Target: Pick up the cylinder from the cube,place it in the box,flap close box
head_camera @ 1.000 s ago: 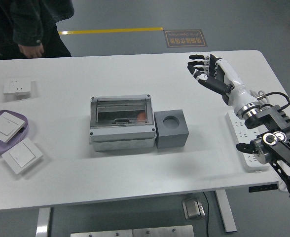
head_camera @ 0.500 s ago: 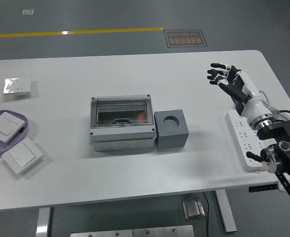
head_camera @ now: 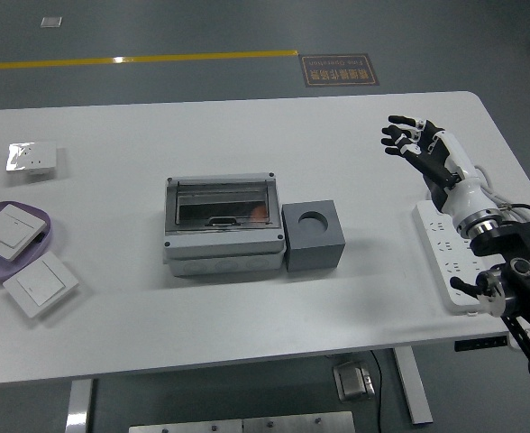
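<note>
My right hand (head_camera: 418, 144) hangs spread and empty, well right of the cube (head_camera: 313, 236). The cube's socket looks vacant, and the box (head_camera: 222, 223) lid seems shut, so reaching risks grabbing nothing.

Closed grey box (head_camera: 222, 225) touching grey holed cube (head_camera: 313, 236)

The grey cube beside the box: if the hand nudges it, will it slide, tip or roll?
The grey cube sits flat on the white table, squat with square faces, so it likely slides rather than tips or rolls. It looks solid, perhaps heavy for its size. Its left side seems to touch the box, so a leftward push may shift both.
</note>
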`<state>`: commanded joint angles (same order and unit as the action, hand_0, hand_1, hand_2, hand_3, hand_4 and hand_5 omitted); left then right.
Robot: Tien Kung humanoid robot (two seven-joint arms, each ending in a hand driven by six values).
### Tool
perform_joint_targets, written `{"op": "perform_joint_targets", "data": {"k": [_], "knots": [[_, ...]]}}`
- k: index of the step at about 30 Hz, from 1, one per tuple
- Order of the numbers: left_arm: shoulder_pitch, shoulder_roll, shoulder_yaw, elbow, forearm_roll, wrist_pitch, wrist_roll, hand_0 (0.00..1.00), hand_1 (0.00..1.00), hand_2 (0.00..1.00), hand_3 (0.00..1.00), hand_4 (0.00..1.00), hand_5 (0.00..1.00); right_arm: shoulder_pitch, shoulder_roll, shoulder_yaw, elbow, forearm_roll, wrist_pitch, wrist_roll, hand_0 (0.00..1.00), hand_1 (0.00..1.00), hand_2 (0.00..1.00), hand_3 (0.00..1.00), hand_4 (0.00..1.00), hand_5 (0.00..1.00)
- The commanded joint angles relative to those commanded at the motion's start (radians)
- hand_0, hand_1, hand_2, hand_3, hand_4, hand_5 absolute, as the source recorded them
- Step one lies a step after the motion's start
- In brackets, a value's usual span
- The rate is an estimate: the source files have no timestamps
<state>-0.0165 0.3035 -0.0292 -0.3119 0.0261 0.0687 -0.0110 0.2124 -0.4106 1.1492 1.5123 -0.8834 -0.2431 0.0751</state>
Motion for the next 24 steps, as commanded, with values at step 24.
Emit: {"op": "perform_joint_targets", "data": {"k": [24], "knots": [[-0.004,-0.004,-0.003,0.001,-0.004,0.0,0.002,0.614,0.627,0.605,0.626,0.709,0.245,-0.011,0.015,0.006,-0.019,-0.024,0.009,0.013,0.715,0.65,0.662,0.676,0.673,0.376]]}}
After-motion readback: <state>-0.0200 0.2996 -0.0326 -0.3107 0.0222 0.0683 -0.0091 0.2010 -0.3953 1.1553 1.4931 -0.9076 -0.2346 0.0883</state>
